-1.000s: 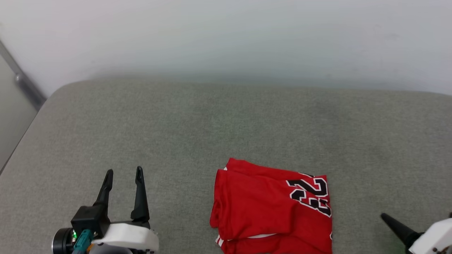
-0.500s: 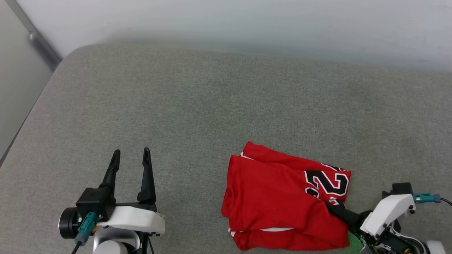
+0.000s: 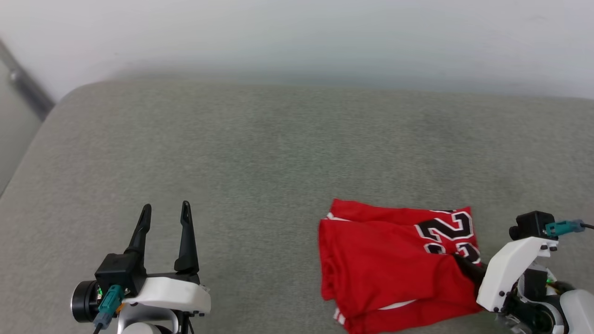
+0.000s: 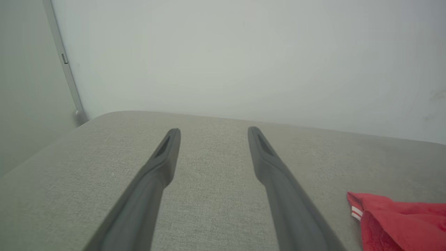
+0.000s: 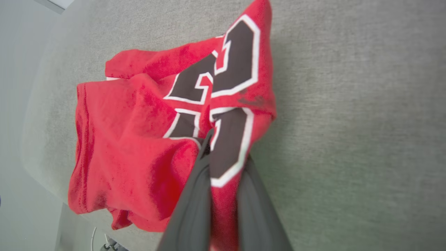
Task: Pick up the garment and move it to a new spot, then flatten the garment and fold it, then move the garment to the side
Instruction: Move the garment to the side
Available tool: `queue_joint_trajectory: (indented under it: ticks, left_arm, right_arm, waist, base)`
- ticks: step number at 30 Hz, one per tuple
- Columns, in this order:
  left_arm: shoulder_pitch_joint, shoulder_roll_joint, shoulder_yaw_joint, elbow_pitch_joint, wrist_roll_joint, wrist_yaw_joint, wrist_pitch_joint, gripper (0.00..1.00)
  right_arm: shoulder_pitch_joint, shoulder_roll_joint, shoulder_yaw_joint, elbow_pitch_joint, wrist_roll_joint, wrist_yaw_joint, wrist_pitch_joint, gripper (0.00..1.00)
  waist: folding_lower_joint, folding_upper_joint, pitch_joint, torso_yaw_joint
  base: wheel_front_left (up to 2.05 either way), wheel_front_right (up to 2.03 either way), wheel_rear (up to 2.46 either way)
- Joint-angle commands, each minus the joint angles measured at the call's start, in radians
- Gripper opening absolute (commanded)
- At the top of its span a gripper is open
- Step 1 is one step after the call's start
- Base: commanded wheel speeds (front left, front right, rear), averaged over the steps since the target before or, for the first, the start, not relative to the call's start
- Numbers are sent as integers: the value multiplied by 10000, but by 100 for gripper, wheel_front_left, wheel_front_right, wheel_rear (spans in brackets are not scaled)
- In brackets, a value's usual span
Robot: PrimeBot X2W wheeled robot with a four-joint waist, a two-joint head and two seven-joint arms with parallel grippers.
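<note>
Red garment point(image 3: 385, 264), right edge clenched in right gripper point(image 3: 464, 266) jaws; left gripper point(image 3: 166, 206) jaws spread wide, well apart from it; bare cushion point(image 3: 260, 153) leftward and beyond.

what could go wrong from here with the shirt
1. The right gripper is shut on a small bunch of the garment by its number print; lifting may drag only some layers, or the cloth may slip.
2. The left gripper stands open, apart from it, so a one-point lift may leave it crumpled.
</note>
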Motion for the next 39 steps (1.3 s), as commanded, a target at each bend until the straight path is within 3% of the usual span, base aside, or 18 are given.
queue_joint_trajectory:
  ticks: [1,8,14,20,29,32,39]
  left_arm:
    - [91,13,11,-52,83,-38,-46,100]
    - [-133,54,196,-310,151,-172,-47,100]
    - [-527,182,238,-584,256,-271,-38,100]
    - [-1296,443,35,-1064,506,-357,160,100]
    - [-2454,833,-316,-1958,881,-550,872,100]
    - [-3010,1023,-488,-2360,1066,-694,1228,100]
    - [-3432,1140,-700,-2727,1215,-767,1443,100]
  right_arm:
    - [-173,-225,2,89,-708,-4,-218,0]
    - [-872,-423,-21,521,-2995,-4,-477,0]
    - [-1939,-339,101,1202,-3913,-5,-1095,0]
    - [-3305,-721,-172,2203,-4602,-5,-2215,0]
    - [-5291,-1134,-1543,3698,-5432,-5,-4276,0]
    - [-5985,-1440,-2235,4405,-5651,-7,-4991,0]
    - [-6677,-1452,-2851,5735,-5954,-5,-6170,0]
  waist:
    - [0,0,-107,-547]
    - [0,0,258,-2203]
    - [0,0,1004,-3772]
    - [0,0,2204,-4748]
    - [0,0,3808,-5051]
    - [0,0,4545,-4816]
    - [0,0,5208,-4321]
  base:
    - [0,0,0]
    - [0,0,0]
    - [0,0,0]
    - [0,0,0]
    - [0,0,0]
    - [0,0,0]
    - [0,0,0]
